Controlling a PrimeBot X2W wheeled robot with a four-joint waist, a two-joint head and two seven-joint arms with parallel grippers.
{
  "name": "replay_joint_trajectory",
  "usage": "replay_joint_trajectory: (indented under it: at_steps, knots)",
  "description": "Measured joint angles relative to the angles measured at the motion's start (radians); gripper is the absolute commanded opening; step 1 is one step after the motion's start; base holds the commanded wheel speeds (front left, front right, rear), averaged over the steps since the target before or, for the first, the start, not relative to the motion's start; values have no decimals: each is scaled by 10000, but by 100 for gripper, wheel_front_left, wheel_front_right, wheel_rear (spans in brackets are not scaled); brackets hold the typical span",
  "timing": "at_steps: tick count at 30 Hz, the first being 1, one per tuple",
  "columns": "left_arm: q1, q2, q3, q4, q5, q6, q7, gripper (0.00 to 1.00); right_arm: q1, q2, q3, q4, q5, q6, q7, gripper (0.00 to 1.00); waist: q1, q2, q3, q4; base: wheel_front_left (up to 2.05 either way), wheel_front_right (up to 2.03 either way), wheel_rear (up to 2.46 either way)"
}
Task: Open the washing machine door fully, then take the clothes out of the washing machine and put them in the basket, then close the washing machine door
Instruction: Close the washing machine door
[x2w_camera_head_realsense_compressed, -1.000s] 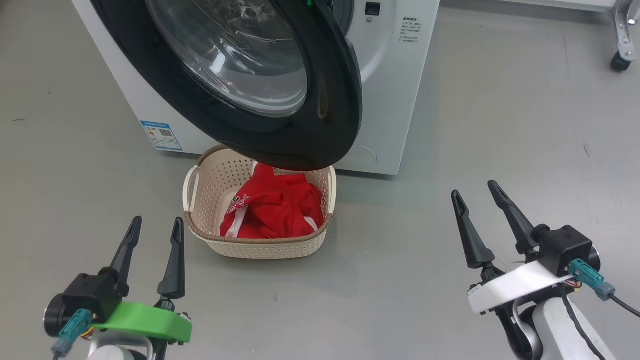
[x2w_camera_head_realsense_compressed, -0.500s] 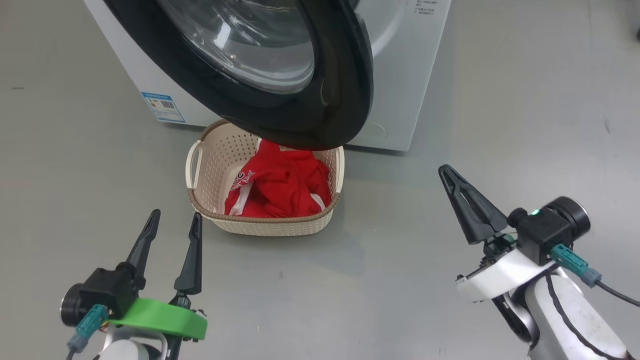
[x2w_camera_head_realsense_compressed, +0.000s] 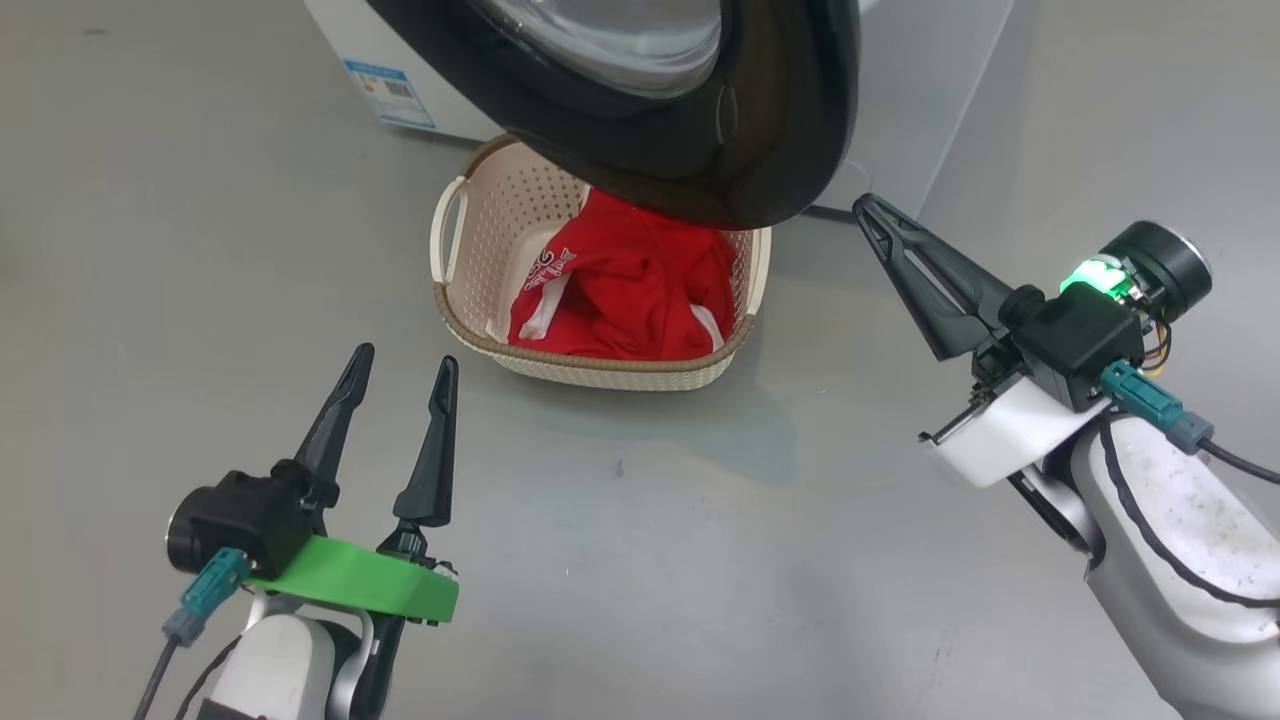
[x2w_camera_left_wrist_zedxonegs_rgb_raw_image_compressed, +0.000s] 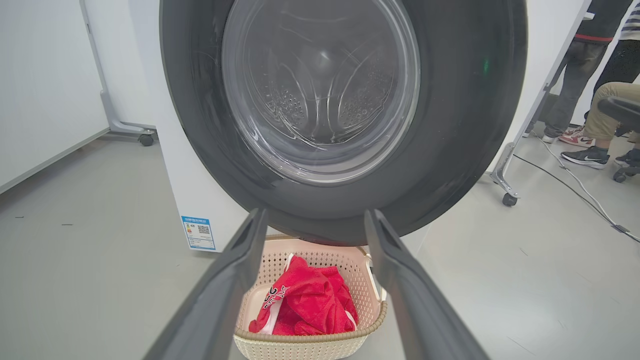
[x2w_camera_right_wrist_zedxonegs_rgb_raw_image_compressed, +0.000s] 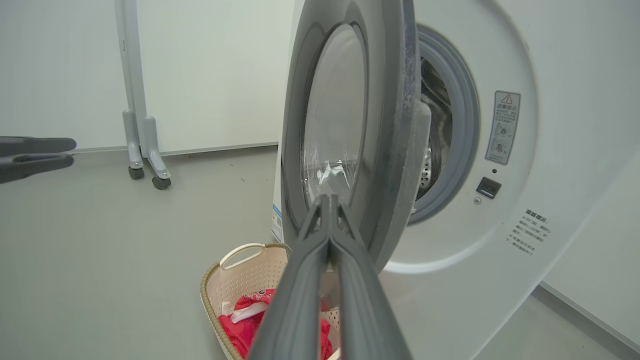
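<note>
Cream basket (x2w_camera_head_realsense_compressed: 600, 372): on floor (x2w_camera_head_realsense_compressed: 200, 220) before washing machine (x2w_camera_head_realsense_compressed: 920, 90); red clothes (x2w_camera_head_realsense_compressed: 630, 290) bunched inside.
Washing machine door (x2w_camera_head_realsense_compressed: 770, 150): swung out, lower rim over basket's far end.
My left gripper (x2w_camera_head_realsense_compressed: 407, 356): spread, empty, short of basket's near-left corner.
My right gripper (x2w_camera_head_realsense_compressed: 863, 204): pressed together, empty, tip just beside door's rim; contact unclear.

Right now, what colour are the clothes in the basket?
The clothes are red with white trim; head view shows best.
</note>
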Motion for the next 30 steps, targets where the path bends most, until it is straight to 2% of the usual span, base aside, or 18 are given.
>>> replay_joint_trajectory:
  at_steps: [11, 18, 30]
  knots:
    - [-518, -65, -48, 71, -307, -58, 0, 100, -1373, -458, 297, 286, 362, 0, 441, 0, 0, 0, 1124, 895, 0, 0, 0]
    - [-815, -96, -288, 79, -943, -58, 0, 100, -2019, -761, 182, 742, 731, 0, 470, 0, 0, 0, 1674, 1313, 0, 0, 0]
    - [-1010, -125, -464, 73, -1197, -42, 0, 100, -3058, -926, -107, 1239, 922, 88, 771, 0, 0, 0, 2186, 1569, 0, 0, 0]
